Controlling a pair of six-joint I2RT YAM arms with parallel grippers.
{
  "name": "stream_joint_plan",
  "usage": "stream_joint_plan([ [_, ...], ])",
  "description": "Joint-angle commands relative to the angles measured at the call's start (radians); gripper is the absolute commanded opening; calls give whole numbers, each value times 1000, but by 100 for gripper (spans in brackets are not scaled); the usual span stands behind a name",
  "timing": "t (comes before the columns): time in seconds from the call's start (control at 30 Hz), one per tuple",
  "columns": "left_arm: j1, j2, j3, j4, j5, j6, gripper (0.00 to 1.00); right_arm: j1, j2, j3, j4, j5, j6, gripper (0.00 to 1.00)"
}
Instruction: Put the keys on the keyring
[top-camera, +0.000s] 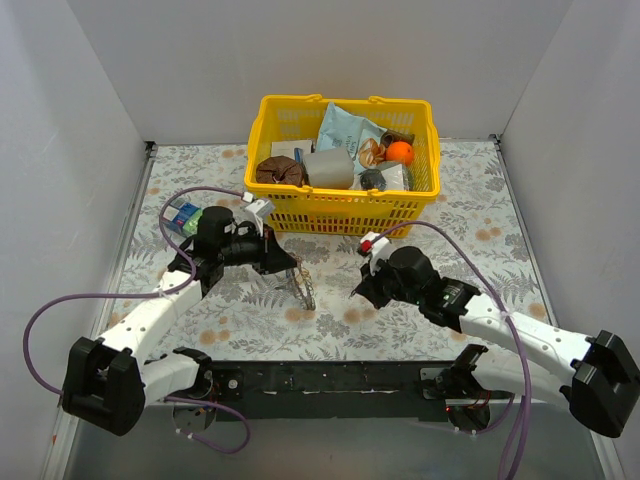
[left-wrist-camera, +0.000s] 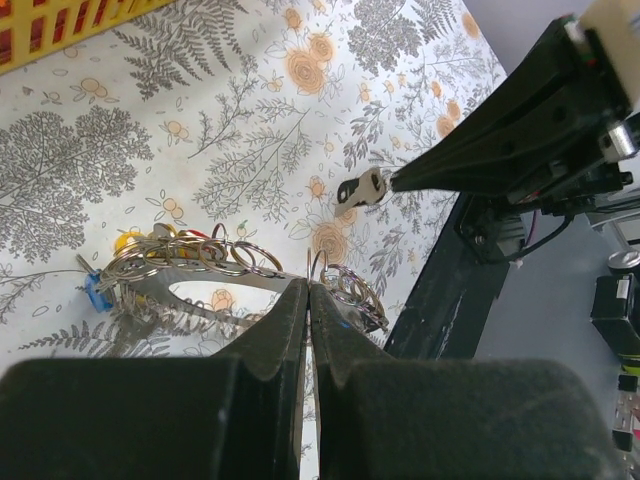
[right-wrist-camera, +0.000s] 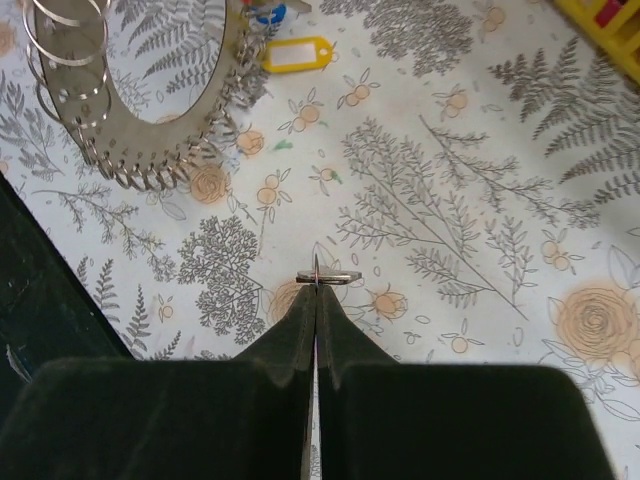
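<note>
The keyring (left-wrist-camera: 215, 262) is a flat silvery plate with a hollow centre and many split rings along its rim. My left gripper (left-wrist-camera: 309, 287) is shut on its rim and holds it on edge above the table; it shows in the top view (top-camera: 302, 287) just below the left gripper (top-camera: 289, 267). Blue (left-wrist-camera: 95, 294), yellow (left-wrist-camera: 128, 240) and red (left-wrist-camera: 190, 235) bits hang at its far end. My right gripper (right-wrist-camera: 317, 281) is shut on a small silver key (right-wrist-camera: 325, 277), a short way right of the keyring (right-wrist-camera: 150, 100). The key also shows in the left wrist view (left-wrist-camera: 362, 188).
A yellow basket (top-camera: 340, 208) full of odds and ends stands at the back centre. A small blue-green box (top-camera: 185, 215) lies at the left. A yellow key tag (right-wrist-camera: 295, 53) hangs by the keyring. The black table rail (top-camera: 330, 378) runs along the front.
</note>
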Motion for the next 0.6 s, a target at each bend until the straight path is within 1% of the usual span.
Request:
stream_joint_plan([
  [0.0,-31,39,15,37,-41,-34,0,-77,-49,36,10,-54,-27,1],
  [0.1,-57,62,20,51,-68,-53,0,-103,-60,42,6,-82,-45,1],
  [0.2,-106,89,14,97,-108,-85,0,-107,-60,53,1,-102,-74,1],
  [0.27,-158,123,22,125,-140,-96,0,-109,-63,54,2,-118,-91,1],
  [0.33,-206,147,29,149,-150,-100,0,-107,-69,54,7,-128,-99,1],
  [0.43,-241,193,41,163,-154,-100,0,-107,-85,51,9,-122,-106,1],
  [0.57,-264,218,54,163,-150,-68,0,-111,-103,47,9,-112,-123,1],
])
